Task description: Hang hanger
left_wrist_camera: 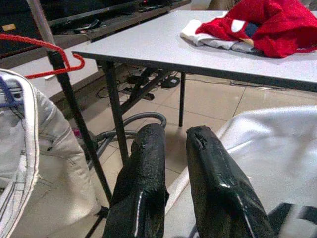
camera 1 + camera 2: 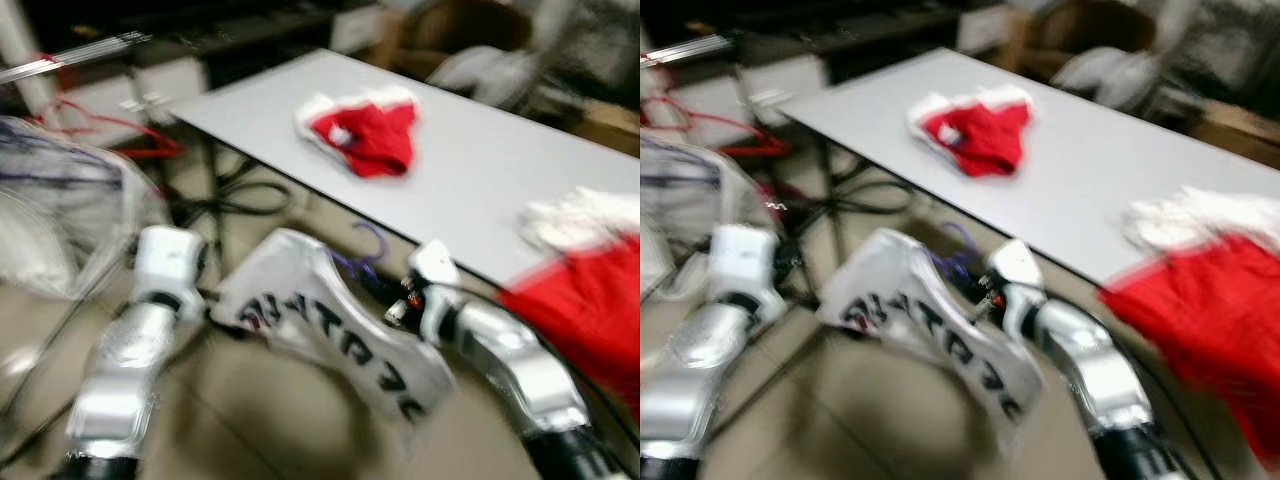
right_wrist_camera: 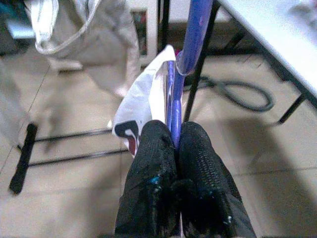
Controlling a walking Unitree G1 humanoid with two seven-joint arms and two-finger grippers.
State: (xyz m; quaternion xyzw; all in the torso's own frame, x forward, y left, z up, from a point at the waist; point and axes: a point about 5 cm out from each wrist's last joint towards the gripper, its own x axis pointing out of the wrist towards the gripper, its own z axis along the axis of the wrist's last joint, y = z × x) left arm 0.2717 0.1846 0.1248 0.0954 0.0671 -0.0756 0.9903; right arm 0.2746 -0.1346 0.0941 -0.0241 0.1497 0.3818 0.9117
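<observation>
A purple hanger (image 3: 185, 54) carries a white shirt (image 2: 320, 320) with black lettering; its hook (image 2: 370, 245) pokes up near the table edge. My right gripper (image 3: 173, 131) is shut on the hanger's purple stem, below the table front. My left gripper (image 1: 171, 134) sits at the shirt's left edge, fingers a little apart with nothing between them. A clothes rack pole (image 1: 64, 79) stands to the left with a red hanger (image 1: 49, 47) on its bar. Both eye views are blurred.
A grey table (image 2: 480, 170) holds a red garment with white trim (image 2: 365, 130); another red garment (image 2: 590, 290) hangs over its near right edge. Pale garments (image 1: 29, 148) hang on the rack at left. Cables (image 2: 240, 195) lie on the tiled floor under the table.
</observation>
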